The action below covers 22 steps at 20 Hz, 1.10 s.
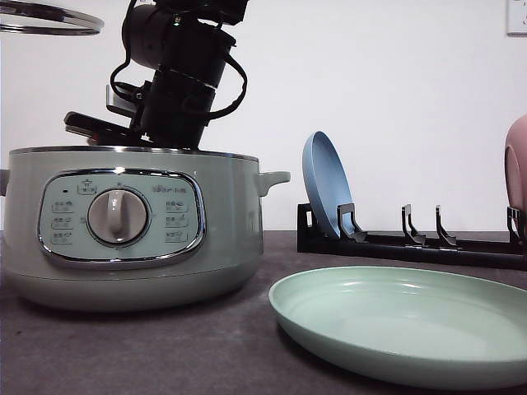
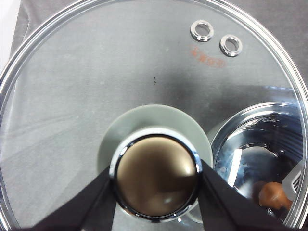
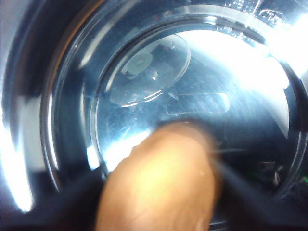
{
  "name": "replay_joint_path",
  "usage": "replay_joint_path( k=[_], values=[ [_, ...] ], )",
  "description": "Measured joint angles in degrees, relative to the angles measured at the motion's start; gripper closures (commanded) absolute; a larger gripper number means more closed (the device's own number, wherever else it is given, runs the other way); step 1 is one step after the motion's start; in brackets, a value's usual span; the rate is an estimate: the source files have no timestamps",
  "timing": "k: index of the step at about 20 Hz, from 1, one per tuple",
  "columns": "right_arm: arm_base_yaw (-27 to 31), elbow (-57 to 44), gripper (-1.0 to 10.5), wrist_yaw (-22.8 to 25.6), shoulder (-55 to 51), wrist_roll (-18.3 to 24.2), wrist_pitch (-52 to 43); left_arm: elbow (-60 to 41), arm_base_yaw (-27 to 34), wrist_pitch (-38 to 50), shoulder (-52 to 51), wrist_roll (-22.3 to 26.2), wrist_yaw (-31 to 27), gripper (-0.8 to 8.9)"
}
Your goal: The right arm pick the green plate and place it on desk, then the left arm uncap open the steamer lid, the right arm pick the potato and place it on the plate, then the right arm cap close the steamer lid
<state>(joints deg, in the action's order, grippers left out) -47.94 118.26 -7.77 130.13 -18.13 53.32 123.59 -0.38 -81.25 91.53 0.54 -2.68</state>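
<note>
The sage-green steamer (image 1: 132, 222) stands open at the left of the desk (image 1: 165, 346). My left gripper (image 2: 156, 173) is shut on the knob of the glass steamer lid (image 2: 120, 62), holding it up; its steel rim (image 1: 49, 18) shows at the top left of the front view. The right arm (image 1: 177, 82) reaches down into the pot, its jaws hidden behind the pot wall. Inside, my right gripper (image 3: 159, 180) is closing on the orange-brown potato (image 3: 154, 192), blurred and close to the camera. Through the lid the potato (image 2: 272, 193) shows in the steel bowl. The green plate (image 1: 403, 321) lies flat, front right.
A black dish rack (image 1: 412, 243) stands behind the green plate, with a blue plate (image 1: 325, 185) upright in it and a pink plate (image 1: 517, 164) at the right edge. The steamer's side handle (image 1: 273, 178) sticks out toward the rack.
</note>
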Motion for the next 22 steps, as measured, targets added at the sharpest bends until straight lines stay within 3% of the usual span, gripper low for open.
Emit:
replay_joint_path(
  k=[7, 13, 22],
  values=[
    [0.6, 0.4, 8.5, 0.3, -2.7, 2.7, 0.0, 0.0, 0.0, 0.0, 0.0, 0.0, 0.0, 8.05],
    [1.9, 4.3, 8.5, 0.3, -13.5, 6.5, 2.0, 0.0, 0.0, 0.0, 0.0, 0.0, 1.2, 8.05],
    [8.6, 2.6, 8.5, 0.6, -30.9, 13.4, 16.3, 0.0, -0.5, 0.0, 0.0, 0.0, 1.5, 8.05]
  ],
)
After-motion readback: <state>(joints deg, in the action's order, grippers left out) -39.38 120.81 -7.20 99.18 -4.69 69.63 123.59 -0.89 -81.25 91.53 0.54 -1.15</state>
